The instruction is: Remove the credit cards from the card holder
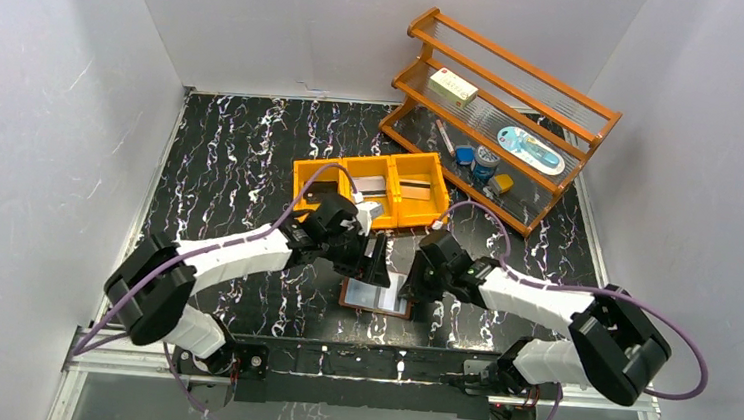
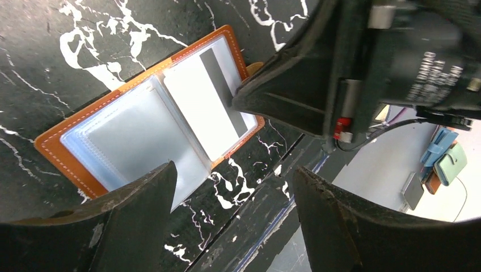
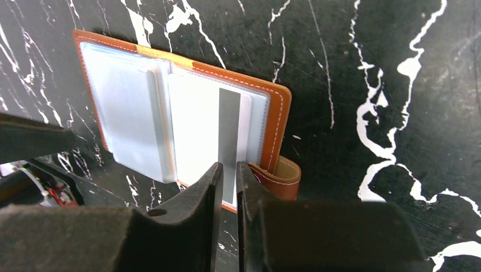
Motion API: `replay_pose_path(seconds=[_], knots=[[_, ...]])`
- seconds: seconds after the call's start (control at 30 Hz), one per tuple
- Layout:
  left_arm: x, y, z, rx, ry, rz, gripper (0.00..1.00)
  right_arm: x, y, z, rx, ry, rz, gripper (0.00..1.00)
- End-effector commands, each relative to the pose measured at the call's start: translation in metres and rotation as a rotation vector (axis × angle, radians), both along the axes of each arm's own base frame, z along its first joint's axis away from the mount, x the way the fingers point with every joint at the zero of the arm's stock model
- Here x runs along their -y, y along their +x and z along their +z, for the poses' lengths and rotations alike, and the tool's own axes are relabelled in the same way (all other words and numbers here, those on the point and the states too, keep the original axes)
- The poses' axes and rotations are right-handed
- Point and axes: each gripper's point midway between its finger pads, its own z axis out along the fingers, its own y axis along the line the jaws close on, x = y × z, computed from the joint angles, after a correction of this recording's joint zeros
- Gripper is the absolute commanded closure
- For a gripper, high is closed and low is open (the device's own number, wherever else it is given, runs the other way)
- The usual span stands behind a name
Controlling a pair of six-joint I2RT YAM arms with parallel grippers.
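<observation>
White panel walls close in a bench [image 1: 242, 150] with a black top veined in white. From the left, the left arm [image 1: 234, 249] reaches toward the middle. The left jaws stand wide apart with nothing between them, hanging just over one edge of the card holder.

The card holder [image 1: 376, 298] lies opened flat on the bench near the front edge, between the two arms. Its long axis runs left to right and its brown cover faces down. Two clear sleeve pages are spread. The left page shows only pale plastic, and the right page carries one credit card [image 3: 195, 124], silvery with a dark stripe. The card's long axis crosses the holder's, the stripe runs along it, and the long edge by the stripe faces the right jaws. A snap tab [image 3: 282, 179] sticks out at the holder's right end.

The right jaws are drawn to a narrow slit, their tips set at the card's near long edge on the stripe. Whether they actually pinch the card cannot be told. The right arm [image 1: 532, 298] comes in from the right.

Behind the holder stands one orange bin [image 1: 302, 176] with three compartments. One striped card lies in the middle compartment [image 1: 373, 186] and one in the right compartment [image 1: 413, 186]; the left arm partly hides the left compartment.

At the far right corner sits one tiered wooden rack [image 1: 558, 84]. It holds a pale box [image 1: 454, 85], a blue-and-white packet [image 1: 531, 148] and a few smaller items.
</observation>
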Motion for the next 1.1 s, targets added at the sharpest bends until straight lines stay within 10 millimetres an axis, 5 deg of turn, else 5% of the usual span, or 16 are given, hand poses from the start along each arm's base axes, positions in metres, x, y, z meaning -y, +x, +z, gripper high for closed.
replay_pose_path(seconds=[0.0, 0.27, 0.47, 0.63, 0.83, 1.07], knots=[[0.023, 0.004, 0.002, -0.014, -0.025, 0.006, 0.29, 0.001, 0.007, -0.001, 0.053, 0.085, -0.109, 0.76], [0.038, -0.005, -0.020, -0.083, 0.019, -0.004, 0.41, 0.009, -0.004, -0.019, -0.013, 0.072, -0.154, 0.77], [0.018, 0.002, -0.044, -0.080, 0.128, 0.118, 0.46, 0.016, -0.006, -0.025, -0.020, 0.046, -0.170, 0.77], [0.004, 0.010, -0.040, -0.024, 0.147, 0.186, 0.46, 0.016, -0.008, -0.027, -0.028, 0.044, -0.168, 0.78], [0.002, 0.004, -0.047, -0.045, 0.162, 0.166, 0.46, 0.014, -0.009, -0.029, -0.039, 0.052, -0.160, 0.78], [0.002, -0.006, -0.060, -0.100, 0.161, 0.154, 0.57, 0.013, -0.010, -0.029, -0.042, 0.059, -0.153, 0.78]])
